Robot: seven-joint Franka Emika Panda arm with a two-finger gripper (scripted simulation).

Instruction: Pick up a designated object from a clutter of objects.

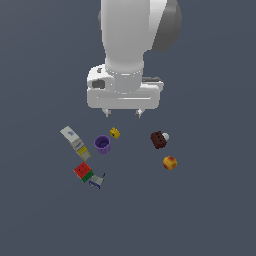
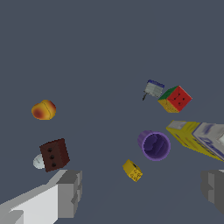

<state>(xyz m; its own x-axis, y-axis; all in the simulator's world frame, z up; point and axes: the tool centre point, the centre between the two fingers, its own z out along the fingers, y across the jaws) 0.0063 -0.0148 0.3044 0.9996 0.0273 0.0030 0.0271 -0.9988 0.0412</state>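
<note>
The designated object, a dark reddish-brown block (image 1: 158, 140) (image 2: 54, 155) with darker spots, lies on the floor with a tiny white ball (image 1: 165, 136) (image 2: 39, 162) touching it. The clutter of objects spreads around it: a purple cup (image 1: 102, 144) (image 2: 154, 145), a tiny yellow piece (image 1: 115, 133) (image 2: 132, 170), a red-green cube (image 1: 83, 171) (image 2: 176, 99) and an orange ball (image 1: 170, 162) (image 2: 43, 110). My gripper (image 1: 122, 113) (image 2: 142, 194) hangs open above the floor between the cup and the block, nothing between its fingers (image 2: 70, 192).
A long grey-white and yellow box (image 1: 75, 142) (image 2: 199, 138) lies at the exterior view's left of the cup. A small grey-blue item (image 1: 96, 180) (image 2: 153, 89) sits beside the red-green cube. The floor is flat dark grey.
</note>
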